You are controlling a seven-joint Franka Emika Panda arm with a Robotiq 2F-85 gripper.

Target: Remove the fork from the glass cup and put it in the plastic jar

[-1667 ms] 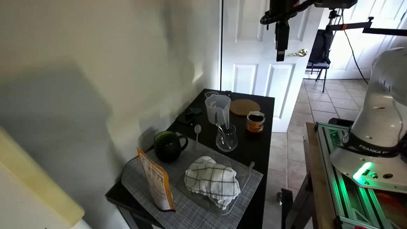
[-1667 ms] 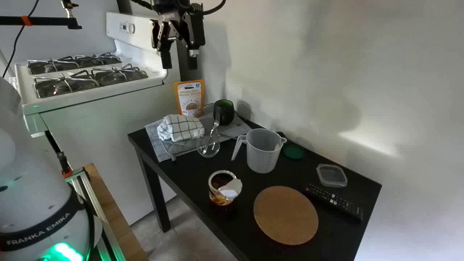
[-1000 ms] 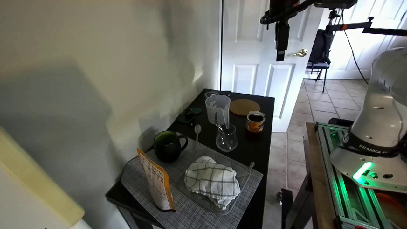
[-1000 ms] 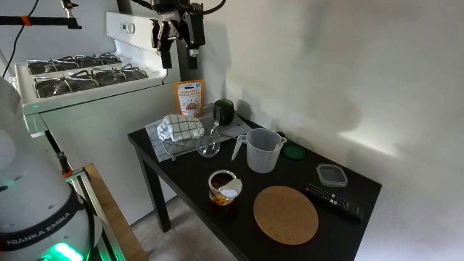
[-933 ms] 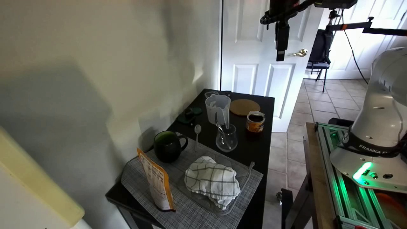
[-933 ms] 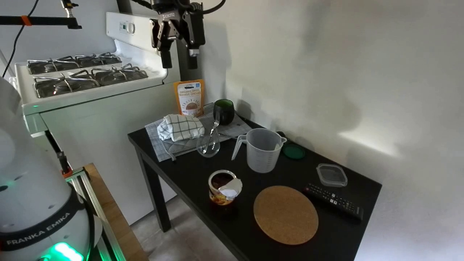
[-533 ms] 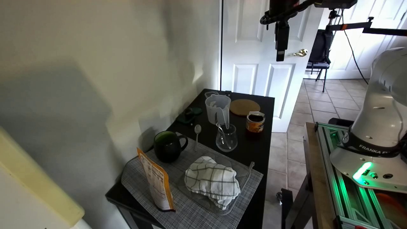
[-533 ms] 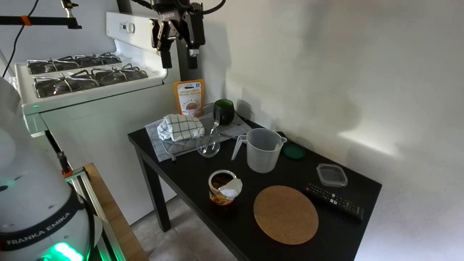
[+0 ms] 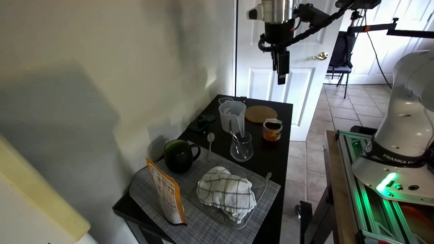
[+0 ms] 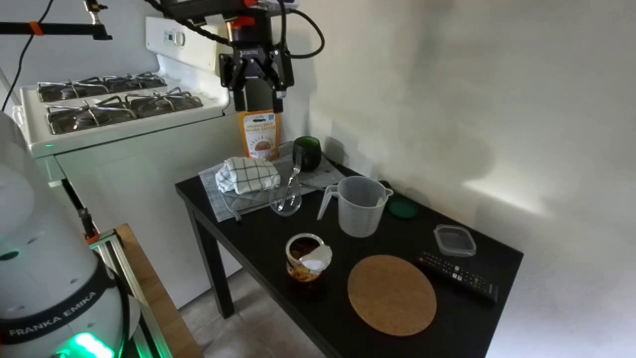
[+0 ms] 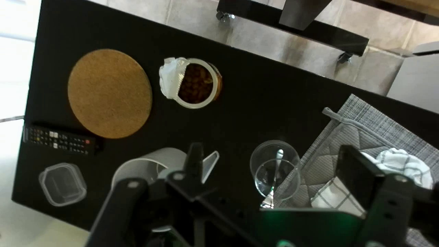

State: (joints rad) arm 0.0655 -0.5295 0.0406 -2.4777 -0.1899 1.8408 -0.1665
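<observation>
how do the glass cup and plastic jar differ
The glass cup is clear; the plastic jar is cloudy and wider. The plastic jar has a handle; the glass cup shows none. The fork leans in the glass cup, not the plastic jar. Both stand upright.

cork disc (image 11: 109, 93) near remote (image 11: 59, 139); opened can (image 9: 272, 131); dark mug (image 9: 179, 158) and pouch (image 9: 166, 194) on mat (image 9: 206, 231)

fork (image 10: 294, 175) in glass cup (image 9: 245, 150) | plastic jar (image 10: 360, 216) near glass cup | mug (image 9: 178, 157) on placemat (image 9: 198, 225)
</observation>
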